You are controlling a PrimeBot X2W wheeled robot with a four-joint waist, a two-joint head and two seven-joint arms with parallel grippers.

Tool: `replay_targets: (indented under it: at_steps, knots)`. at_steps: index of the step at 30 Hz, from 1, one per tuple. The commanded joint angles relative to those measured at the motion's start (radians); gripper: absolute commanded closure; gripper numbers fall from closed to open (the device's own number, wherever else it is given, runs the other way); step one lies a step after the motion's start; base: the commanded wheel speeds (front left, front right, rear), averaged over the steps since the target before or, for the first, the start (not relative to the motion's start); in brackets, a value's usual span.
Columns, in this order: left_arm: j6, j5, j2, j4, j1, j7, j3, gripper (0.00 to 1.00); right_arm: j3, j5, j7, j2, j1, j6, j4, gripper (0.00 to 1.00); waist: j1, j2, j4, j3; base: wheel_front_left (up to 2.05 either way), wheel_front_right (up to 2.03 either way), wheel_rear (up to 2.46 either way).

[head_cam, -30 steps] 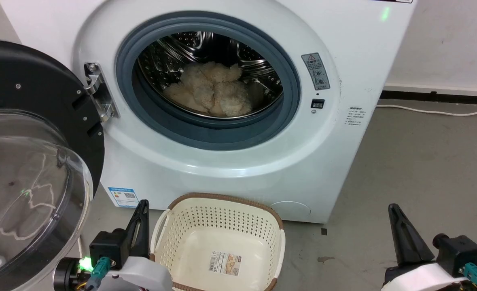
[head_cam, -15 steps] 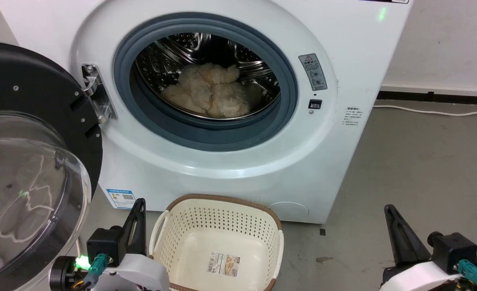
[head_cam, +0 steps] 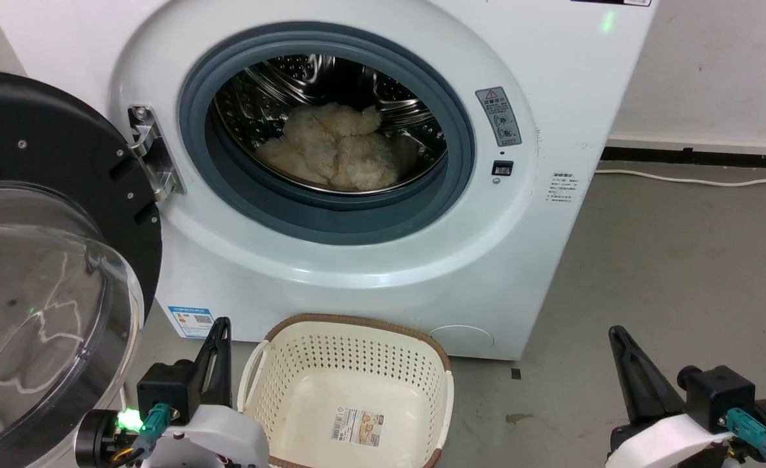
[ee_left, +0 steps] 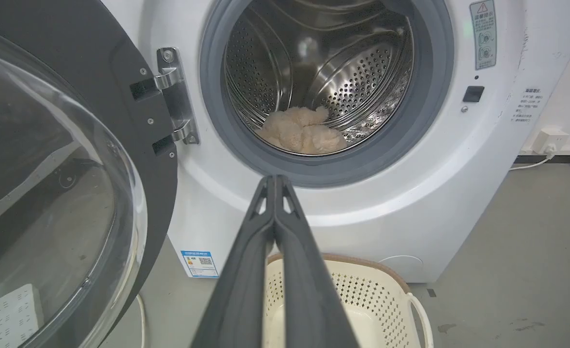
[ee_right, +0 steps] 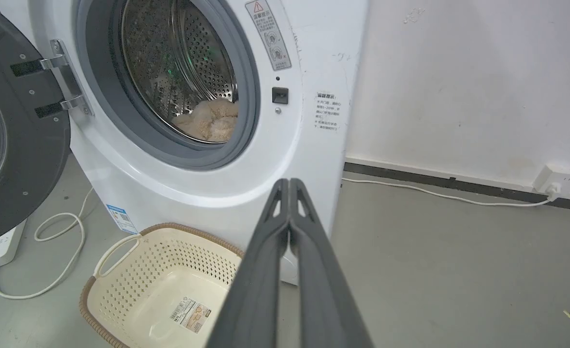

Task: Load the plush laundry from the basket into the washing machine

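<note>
Cream-beige plush laundry (head_cam: 331, 149) lies as one bundle in the drum of the washing machine (head_cam: 370, 279), just as a second ago; the head camera's framing has slid slightly. One basket (head_cam: 357, 320), its bottom bare around a label sticker (head_cam: 357, 426), sits between the two grippers, just beside the left gripper (head_cam: 221, 325) and well apart from the right gripper (head_cam: 616, 331). Both have their fingers pressed together, gripping and touching nothing. The bundle is ahead of and above them, past the open door (head_cam: 45, 143).
</note>
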Motion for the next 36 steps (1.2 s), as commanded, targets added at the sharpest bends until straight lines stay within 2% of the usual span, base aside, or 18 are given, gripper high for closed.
replay_targets:
  at_steps: [1,36]
  knots:
    - [-0.002,0.008,-0.006,-0.008,0.012,0.005,0.006,1.0,0.002,-0.01,0.006,0.0,-0.014,0.001,-0.004,1.0,0.0,0.0,0.0,0.0,0.0,0.0,0.0]
    - [-0.015,0.037,-0.018,-0.039,0.015,0.061,0.037,1.0,0.008,-0.053,0.062,0.0,-0.031,0.001,-0.005,1.0,0.0,0.0,-0.012,-0.006,0.0,0.0,0.0]
